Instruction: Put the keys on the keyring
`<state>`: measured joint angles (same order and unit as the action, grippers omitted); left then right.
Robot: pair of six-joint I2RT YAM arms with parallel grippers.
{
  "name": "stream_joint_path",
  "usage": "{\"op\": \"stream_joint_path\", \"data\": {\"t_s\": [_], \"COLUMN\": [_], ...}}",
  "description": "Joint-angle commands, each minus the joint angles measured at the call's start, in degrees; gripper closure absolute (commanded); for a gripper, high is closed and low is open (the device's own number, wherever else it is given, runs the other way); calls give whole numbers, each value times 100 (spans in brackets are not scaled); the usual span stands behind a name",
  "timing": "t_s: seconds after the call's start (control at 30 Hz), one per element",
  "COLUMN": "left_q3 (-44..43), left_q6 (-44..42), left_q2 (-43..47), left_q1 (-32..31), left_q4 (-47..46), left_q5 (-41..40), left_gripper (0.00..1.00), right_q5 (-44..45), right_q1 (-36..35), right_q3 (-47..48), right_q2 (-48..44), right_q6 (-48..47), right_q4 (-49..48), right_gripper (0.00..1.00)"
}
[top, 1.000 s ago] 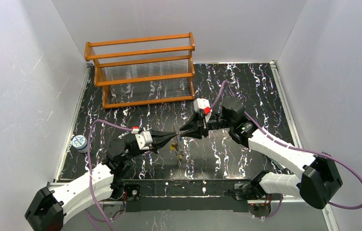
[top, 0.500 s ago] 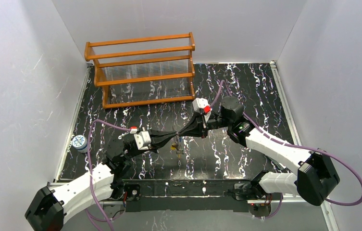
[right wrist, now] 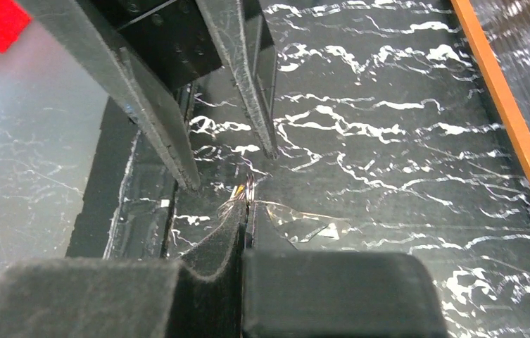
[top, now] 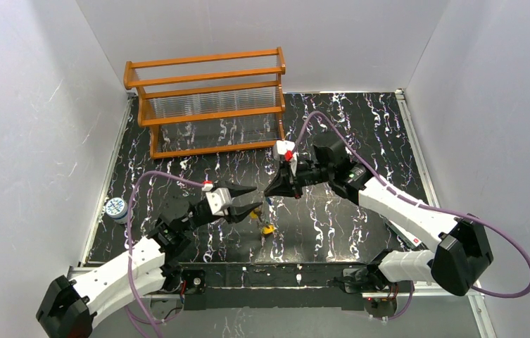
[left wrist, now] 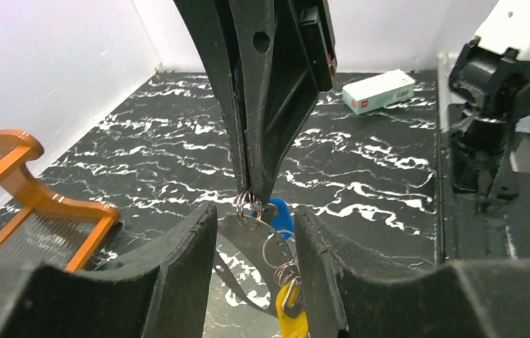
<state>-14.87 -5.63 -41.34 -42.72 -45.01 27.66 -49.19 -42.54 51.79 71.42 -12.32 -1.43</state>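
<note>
Top view: two arms worked over one black marbled table [top: 367, 120], their tips nearly meeting near its centre. The left end effector [top: 256, 197] was released, its two fingers spread apart. The right end effector [top: 269, 193] was clenched, tips pointing down and left. A small cluster of keys [top: 266, 227] hung just below it, above the table; two yellow heads could be counted there. One orange wooden rack [top: 209, 105] stood at the far left, and one small round blue-and-white item [top: 115, 209] lay at the left edge. Left wrist view: the two left fingers [left wrist: 177, 267] framed the scene with a wide gap and touched nothing. The right end effector descended from above, tips pressed together on the silvery loops of the keyring [left wrist: 248, 206]. Two coloured heads hung beneath it: one blue key [left wrist: 281, 215] and, lower, one yellow key [left wrist: 291, 315], joined by several small metal rings whose number could not be told. One white box [left wrist: 379, 90] lay further off. Right wrist view: the right fingers were closed on the keyring, a thin wire loop trailing rightward, with the two spread left fingers opposite.
</note>
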Motion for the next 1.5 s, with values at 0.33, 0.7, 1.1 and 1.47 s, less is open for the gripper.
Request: {"op": "stream_joint_path", "data": {"t_s": [0.33,0.7,1.1,1.47], "left_q3": [-2169,-2151,-2204,-2257], "left_q6": [-2300,-2729,-2698,-2477], "left_q2": [-704,-973,-1210,-1186], "left_q1": [-16,-9,-10,-10], "left_q4": [4797,4528,4307,4291], "left_q5": [-72,492,653,712], "left_gripper": [65,75,89,100], "right_q5": [1479,1762,1906,2059], "right_q1": [-429,-843,-992,-1012], "right_q3": [1537,1764,1720,1638], "right_q2": [692,948,986,989], "right_q6": [-1168,-1168,-1133,-1129], "right_q4": [2742,2755,2694,2613], "right_gripper": [99,99,99,99]}}
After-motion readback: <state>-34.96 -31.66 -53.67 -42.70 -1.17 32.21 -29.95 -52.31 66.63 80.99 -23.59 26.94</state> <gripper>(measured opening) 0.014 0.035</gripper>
